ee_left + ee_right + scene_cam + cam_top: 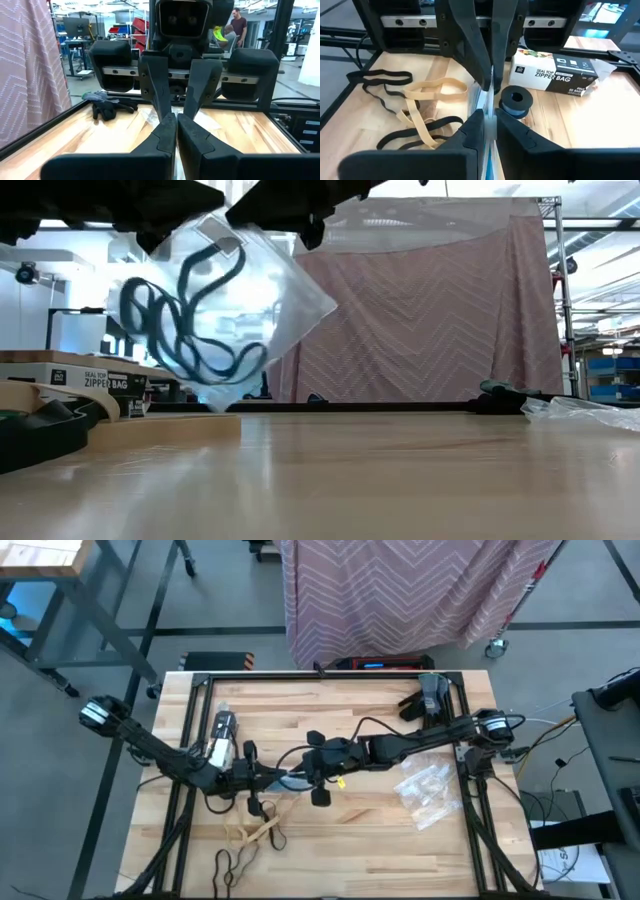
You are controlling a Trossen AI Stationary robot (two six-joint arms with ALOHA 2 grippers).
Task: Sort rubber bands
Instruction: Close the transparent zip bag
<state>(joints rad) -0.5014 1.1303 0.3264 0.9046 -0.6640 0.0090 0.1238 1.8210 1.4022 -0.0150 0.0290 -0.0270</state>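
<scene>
A clear plastic bag (262, 300) hangs above the table's middle with several blue rubber bands (185, 320) inside. My left gripper (268, 778) and my right gripper (305, 768) meet nose to nose at its top, both shut on it. Loose tan rubber bands (427, 92) and black ones (380, 80) lie flat on the table near its front left (255, 832). My left gripper pinches the bag's top edge (489, 89) between its two fingers, coming level from the table's left. The bag hangs below it, clear of the table. My right gripper pinches the same top edge (486, 111) between its two fingers (470, 132). It comes from the table's right, slanting slightly down, facing the left fingers. The bag hangs edge-on below the fingers.
A box of zipper bags (222, 735) and a blue roll (515, 100) lie at the left. Dark gloves (432, 695) rest at the far right. A heap of clear bags (425, 790) lies at the right. People show in the room beyond (239, 25).
</scene>
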